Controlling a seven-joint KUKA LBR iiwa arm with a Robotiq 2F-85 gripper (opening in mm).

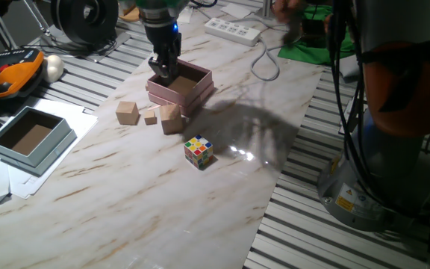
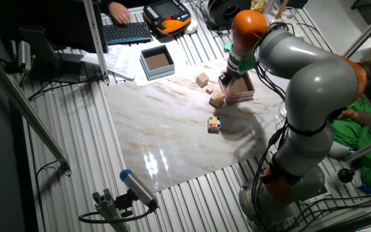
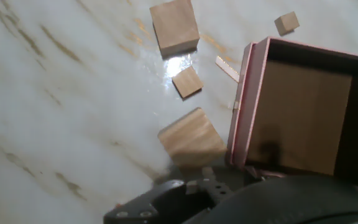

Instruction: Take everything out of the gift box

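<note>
The pink gift box (image 3: 303, 106) shows only its bare brown floor, wooden cubes (image 3: 174, 26) lying outside on the worktop (image 1: 125, 172); the gripper's opening cannot be told.

gift box (image 1: 189, 84) near wall partly hidden behind the gripper (image 1: 162, 72), jaws' spacing unreadable, hand-view fingertips cut off

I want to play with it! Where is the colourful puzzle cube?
In one fixed view the puzzle cube sits alone on the marble table, nearer the camera than the wooden blocks.
</note>
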